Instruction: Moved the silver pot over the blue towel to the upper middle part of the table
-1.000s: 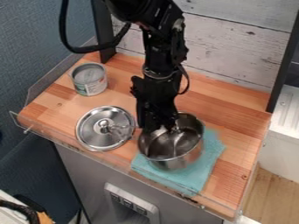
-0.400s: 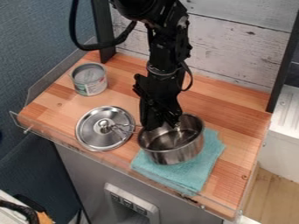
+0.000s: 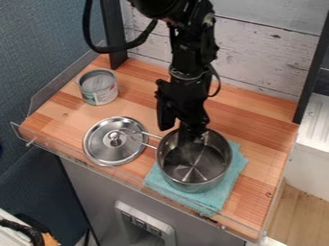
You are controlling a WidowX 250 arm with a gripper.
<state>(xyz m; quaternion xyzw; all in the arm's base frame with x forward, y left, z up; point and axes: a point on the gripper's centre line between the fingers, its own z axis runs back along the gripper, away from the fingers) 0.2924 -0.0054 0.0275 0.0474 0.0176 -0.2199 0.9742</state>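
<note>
Silver pot (image 3: 198,167): over blue towel (image 3: 223,190), near front of tabletop (image 3: 250,126); move to upper middle outstanding. Jaws: at pot's far rim; wide or gripping, cannot tell.

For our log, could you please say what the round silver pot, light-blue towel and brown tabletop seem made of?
The round silver pot: shiny metal, probably stainless steel, from its bright reflections. The light-blue towel: matte fabric, fibre unclear, with soft layered edges. The brown tabletop: smooth wood or wood-look laminate, showing grained strips.
</note>
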